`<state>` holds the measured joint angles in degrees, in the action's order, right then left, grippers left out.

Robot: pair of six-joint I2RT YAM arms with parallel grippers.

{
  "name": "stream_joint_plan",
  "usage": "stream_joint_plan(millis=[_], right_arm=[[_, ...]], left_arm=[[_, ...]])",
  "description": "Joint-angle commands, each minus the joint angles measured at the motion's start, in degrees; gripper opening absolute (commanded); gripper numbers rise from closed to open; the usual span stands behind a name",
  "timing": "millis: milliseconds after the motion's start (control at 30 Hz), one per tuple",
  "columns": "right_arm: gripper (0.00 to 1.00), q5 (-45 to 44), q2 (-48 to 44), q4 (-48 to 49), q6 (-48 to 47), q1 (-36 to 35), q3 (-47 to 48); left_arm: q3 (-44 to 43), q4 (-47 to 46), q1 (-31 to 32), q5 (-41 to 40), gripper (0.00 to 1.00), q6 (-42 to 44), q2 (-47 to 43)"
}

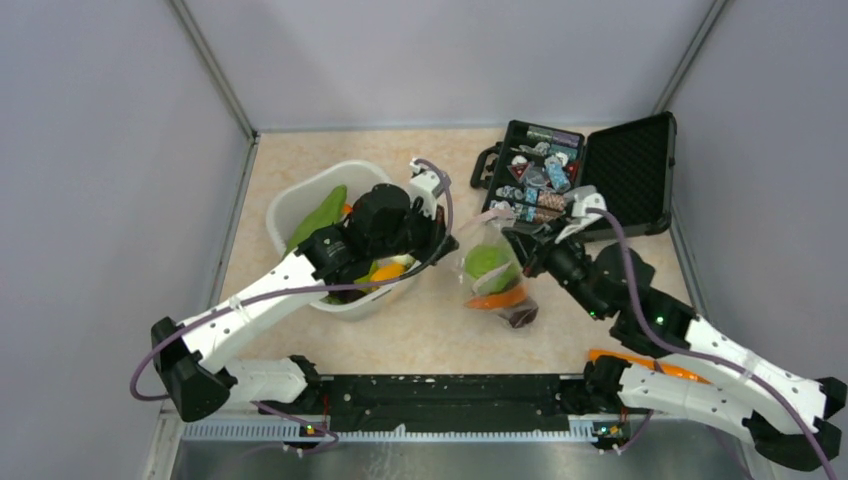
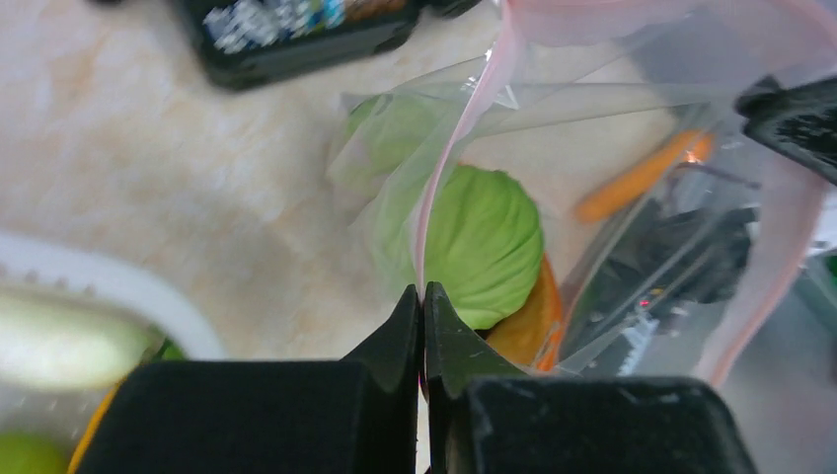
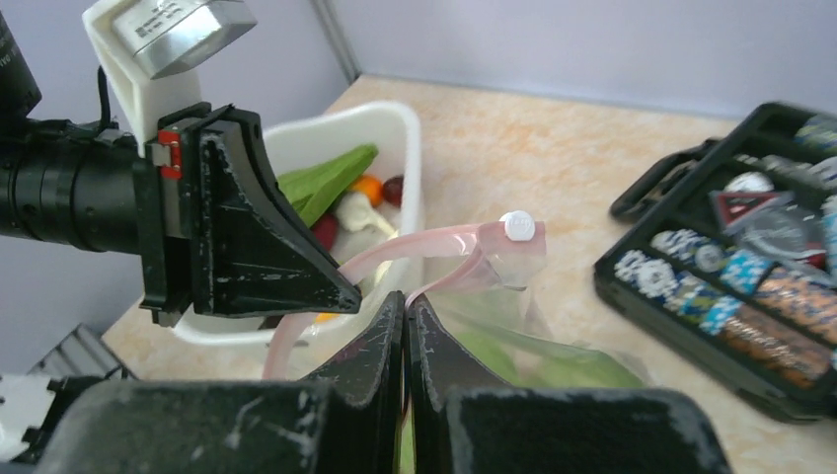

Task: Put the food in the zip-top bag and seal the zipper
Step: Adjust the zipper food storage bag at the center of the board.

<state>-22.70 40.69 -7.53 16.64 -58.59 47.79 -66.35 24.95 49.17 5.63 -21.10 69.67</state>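
The clear zip-top bag (image 1: 492, 275) hangs above the table between my two grippers. It holds a green cabbage (image 2: 484, 242), an orange carrot (image 1: 497, 298) and a dark purple piece (image 1: 521, 317). My left gripper (image 2: 422, 296) is shut on the pink zipper strip (image 2: 434, 188) at the bag's left side. My right gripper (image 3: 406, 301) is shut on the zipper strip (image 3: 434, 242) at the right side; a white slider (image 3: 517, 226) sits on it. The bag's mouth gapes between the two grips. More food lies in the white tub (image 1: 300, 195): a green leafy piece (image 3: 326, 178), a white radish (image 3: 353, 212), orange and dark red pieces.
An open black case (image 1: 575, 180) with small blue-and-white trinkets stands at the back right, close behind the right gripper. The white tub sits under the left arm. An orange object (image 1: 640, 365) lies by the right arm's base. Grey walls enclose the table.
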Motion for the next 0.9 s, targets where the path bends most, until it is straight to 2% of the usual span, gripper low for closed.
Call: stream_joint_plan(millis=[0,100,167,233,300,400,500,700,867], right_arm=[[0.00,-7.54,-8.26,-3.64,-4.16,0.27,6.65],[0.00,-13.94,-15.62,-4.61,-2.32,0.29,4.86],[0.00,-17.23,-18.69,-6.92,-2.27,0.25,4.92],[0.00,-17.47,-19.48,-8.58,-1.84,0.29,5.74],[0.00,-14.18,-18.25,-8.66,-1.31,0.31,6.23],[0.00,-10.35,-11.44,-8.39,-0.23,0.31,5.96],[0.00,-7.61,-2.64,-6.51,2.41,0.29,4.10],[0.00,-3.68,10.20,2.21,8.35,0.18,0.08],[0.00,-1.66,12.23,7.11,7.58,0.26,-0.97]], left_arm=[[-8.53,-13.34,0.11,12.52,0.00,-0.05,3.42],[-14.88,-13.05,0.05,18.76,0.00,-0.73,8.34],[-16.14,-15.27,0.05,22.11,0.00,-2.16,10.02],[-15.43,-17.67,0.07,22.21,0.00,-3.11,10.42],[-14.90,-17.50,0.01,19.53,0.00,-2.36,11.20],[-13.34,-11.93,-0.62,11.50,0.00,-1.09,12.09],[-4.70,-13.11,-3.81,6.91,0.00,-2.34,10.77],[10.38,-19.43,-12.93,6.87,0.00,-5.61,6.95],[10.51,-16.51,-15.71,7.83,0.00,-2.43,6.21]])
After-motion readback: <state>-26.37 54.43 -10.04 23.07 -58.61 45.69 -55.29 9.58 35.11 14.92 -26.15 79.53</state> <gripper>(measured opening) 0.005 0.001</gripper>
